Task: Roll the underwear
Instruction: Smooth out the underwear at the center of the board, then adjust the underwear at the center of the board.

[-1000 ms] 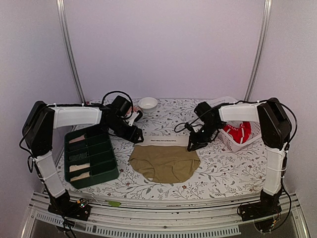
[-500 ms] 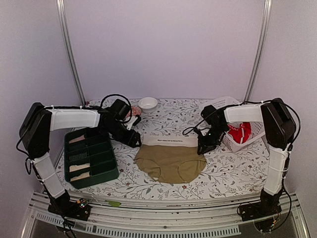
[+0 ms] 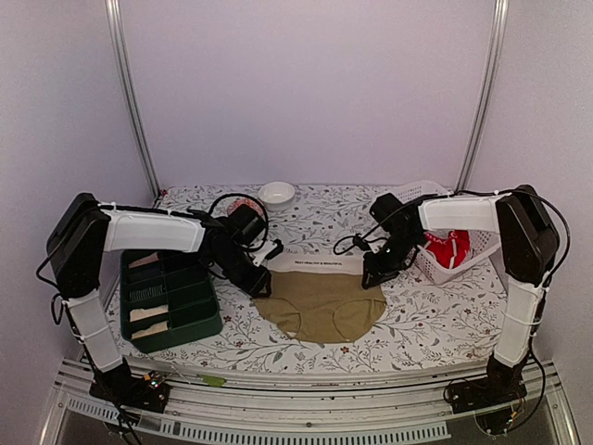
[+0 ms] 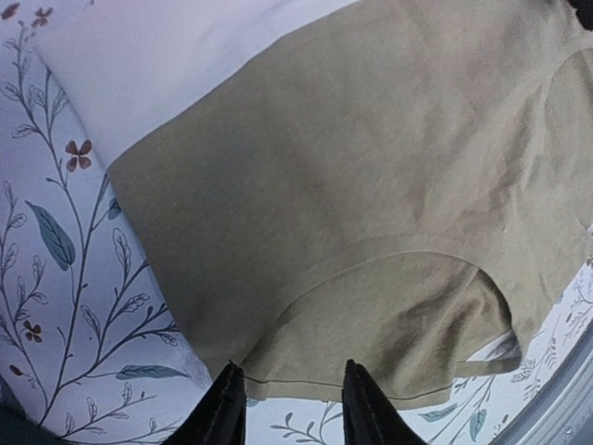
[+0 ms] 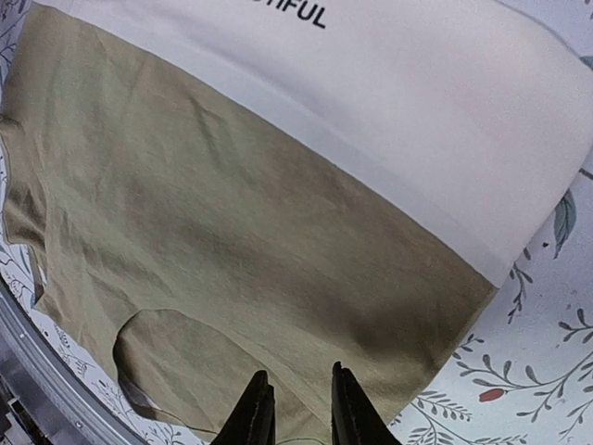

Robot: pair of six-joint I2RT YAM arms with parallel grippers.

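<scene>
Both arms close in on the khaki underwear (image 3: 320, 304)

We watch the left end effector (image 4: 291, 367) swing forward from beside the green tray (image 3: 199, 313) to the garment's left edge, fingers apart over the hem. The right end effector (image 5: 298, 371) nudges inward at the right edge, fingers narrowly apart above the cloth. The underwear lies flat mid-tabletop (image 3: 435, 311), white waistband at the far side, barely shifted since half a second ago.
</scene>
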